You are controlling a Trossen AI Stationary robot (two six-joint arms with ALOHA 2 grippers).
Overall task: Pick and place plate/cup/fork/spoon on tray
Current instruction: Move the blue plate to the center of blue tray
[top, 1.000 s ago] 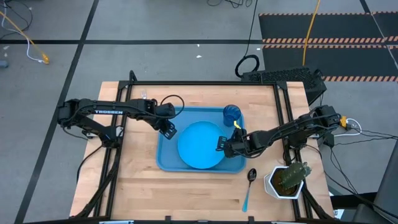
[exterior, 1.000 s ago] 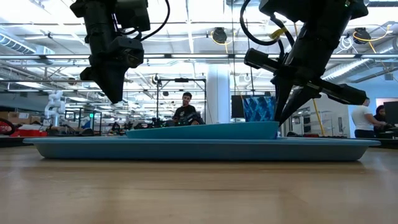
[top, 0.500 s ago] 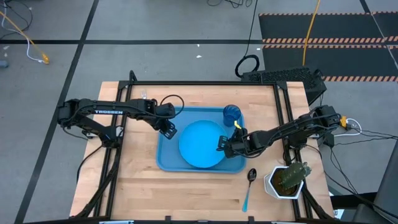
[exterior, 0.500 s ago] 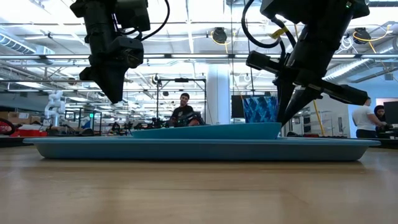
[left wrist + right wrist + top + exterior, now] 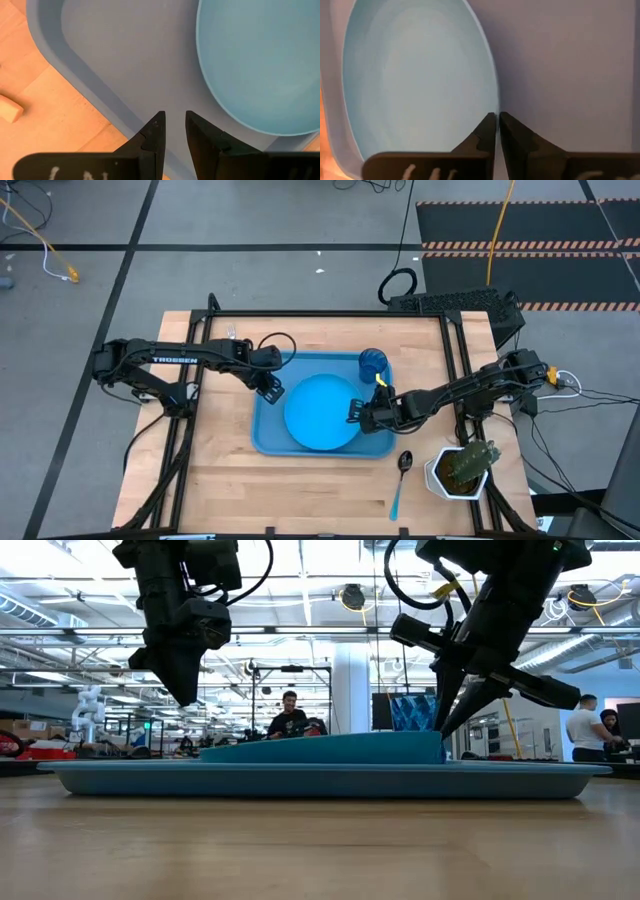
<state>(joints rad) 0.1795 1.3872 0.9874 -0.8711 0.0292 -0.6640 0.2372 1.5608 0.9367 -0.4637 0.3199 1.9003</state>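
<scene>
Two arms work over a blue tray that lies mid-table; the right gripper pinches the right edge of the round plate, its fingers pressed nearly together on the rim. The low view shows the plate tilted, its gripped side raised and its far side down on the tray. To finish this step well, the arm should probably lower that edge slowly until the plate lies flat, then spread the jaws only when the rim rests, and lift straight up so the plate does not slide toward the cup standing in the tray's back right corner. The left gripper hangs above the tray's left part, just beside the plate, jaws slightly apart on nothing. A fork seems to lie off the tray, at the table's back left. Still off the tray, the spoon lies on the bare wood beside a white pot with a cactus.

The table is pale wood in a dark frame. Beyond it the low view shows a large workshop with ceiling lights and a person seated far behind
</scene>
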